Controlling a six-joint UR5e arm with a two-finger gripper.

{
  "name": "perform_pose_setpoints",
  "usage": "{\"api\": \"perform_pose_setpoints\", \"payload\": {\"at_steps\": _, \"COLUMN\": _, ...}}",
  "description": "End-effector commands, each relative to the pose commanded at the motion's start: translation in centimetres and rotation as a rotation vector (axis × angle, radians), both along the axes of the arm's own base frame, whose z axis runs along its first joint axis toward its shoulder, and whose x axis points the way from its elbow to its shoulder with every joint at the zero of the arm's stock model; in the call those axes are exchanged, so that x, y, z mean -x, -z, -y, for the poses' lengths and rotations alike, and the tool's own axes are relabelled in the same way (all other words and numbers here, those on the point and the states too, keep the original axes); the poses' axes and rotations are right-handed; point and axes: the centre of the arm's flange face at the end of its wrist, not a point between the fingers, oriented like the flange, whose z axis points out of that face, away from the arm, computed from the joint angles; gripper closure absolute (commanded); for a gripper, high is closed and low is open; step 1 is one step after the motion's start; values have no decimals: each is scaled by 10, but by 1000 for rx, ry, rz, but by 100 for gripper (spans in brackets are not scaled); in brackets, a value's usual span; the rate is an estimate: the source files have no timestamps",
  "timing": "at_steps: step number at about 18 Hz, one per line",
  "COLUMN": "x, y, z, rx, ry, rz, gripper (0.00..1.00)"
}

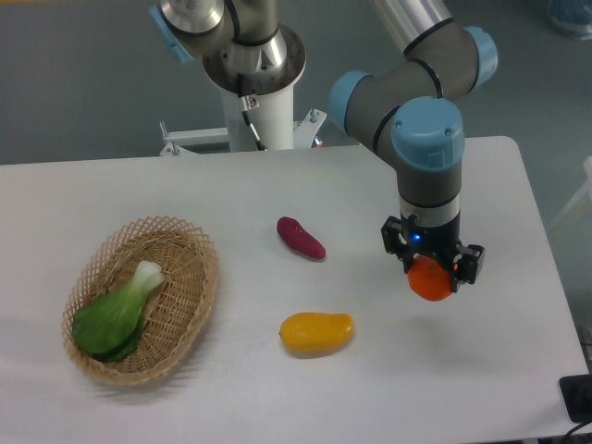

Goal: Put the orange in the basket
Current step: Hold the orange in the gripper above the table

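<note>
While my arm (pixel 407 102) reaches down over the right side of the white table (pixel 277 388), my gripper (pixel 431 268) is clamped on the orange (pixel 429 279), its two fingers pressing the fruit from either side. The orange sits low between my fingers, its lower half showing below them, and it appears lifted slightly off the tabletop, with a faint shadow under it. The basket (pixel 190 314) lies well apart from the orange, at the left side of the table. Inside the basket rests a leafy green vegetable (pixel 116 314), its pale stalk pointing up and right. Between the basket and my gripper lie a purple sweet potato (pixel 301 238) and, nearer the front edge, a yellow mango (pixel 316 332).
</note>
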Motion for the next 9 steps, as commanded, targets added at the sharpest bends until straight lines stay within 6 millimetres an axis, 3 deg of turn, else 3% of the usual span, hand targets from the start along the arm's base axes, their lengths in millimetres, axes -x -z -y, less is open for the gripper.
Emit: {"api": "perform_pose_setpoints", "payload": {"at_steps": 9, "x": 14, "y": -14, "z": -11, "rx": 41, "ry": -19, "rz": -4, "gripper": 31}}
